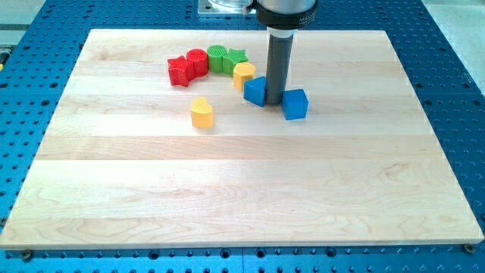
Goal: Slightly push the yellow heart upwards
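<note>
The wooden bench [242, 189] carries every block. The rod's tip [273, 102] stands between two blue blocks [255, 90] [295, 104]; this tool has nothing to spread or pinch. The yellow heart [201, 112] sits well to the view's left, alone.

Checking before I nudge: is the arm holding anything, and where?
Nothing is held; my tip stands between two blue blocks, right of the yellow heart.
</note>
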Motion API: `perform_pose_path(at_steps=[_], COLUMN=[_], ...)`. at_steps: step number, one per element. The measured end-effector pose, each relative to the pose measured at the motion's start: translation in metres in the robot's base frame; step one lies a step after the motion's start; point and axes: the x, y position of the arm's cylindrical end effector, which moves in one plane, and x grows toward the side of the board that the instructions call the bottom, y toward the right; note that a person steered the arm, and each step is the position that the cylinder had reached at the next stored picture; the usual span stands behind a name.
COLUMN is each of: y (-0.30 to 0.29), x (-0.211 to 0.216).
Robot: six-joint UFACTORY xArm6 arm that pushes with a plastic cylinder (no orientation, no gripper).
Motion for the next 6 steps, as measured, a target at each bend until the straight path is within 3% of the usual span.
perform_pose_path(at_steps=[3, 4, 5, 6], y=[-0.065, -0.065, -0.028, -0.046], x=[0.031, 0.056, 0.091, 0.129])
